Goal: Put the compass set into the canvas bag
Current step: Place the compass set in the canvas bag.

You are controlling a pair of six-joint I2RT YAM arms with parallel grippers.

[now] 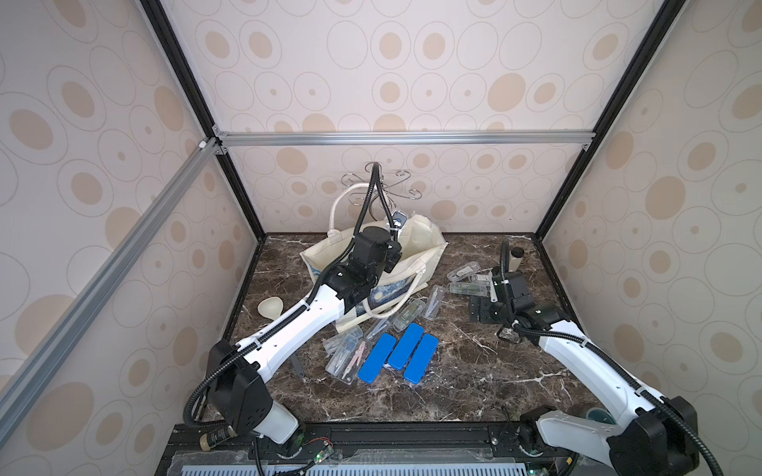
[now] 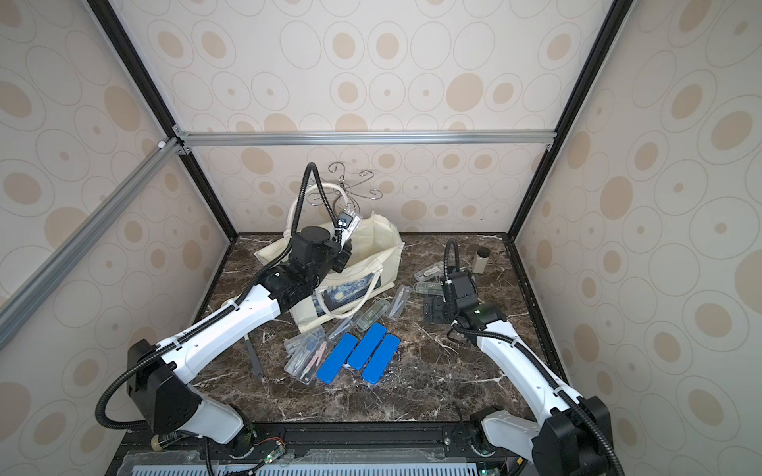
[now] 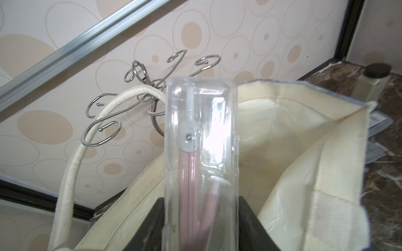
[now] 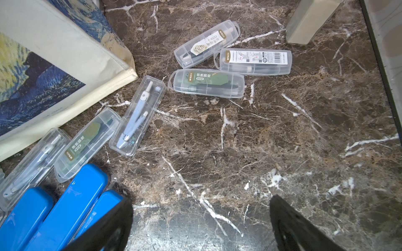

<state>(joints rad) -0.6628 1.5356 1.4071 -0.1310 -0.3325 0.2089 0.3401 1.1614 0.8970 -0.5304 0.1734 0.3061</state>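
Left gripper (image 3: 201,208) largely hidden behind held compass set (image 3: 201,139).

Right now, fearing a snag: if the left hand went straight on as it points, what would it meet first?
Probably the bag's raised handle on the wire hooks, just behind the tip of the held case; depth is unclear.

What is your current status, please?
Left claw shut on compass case, above open bag. Right claw open, empty, over table. Bag mouth unobstructed.
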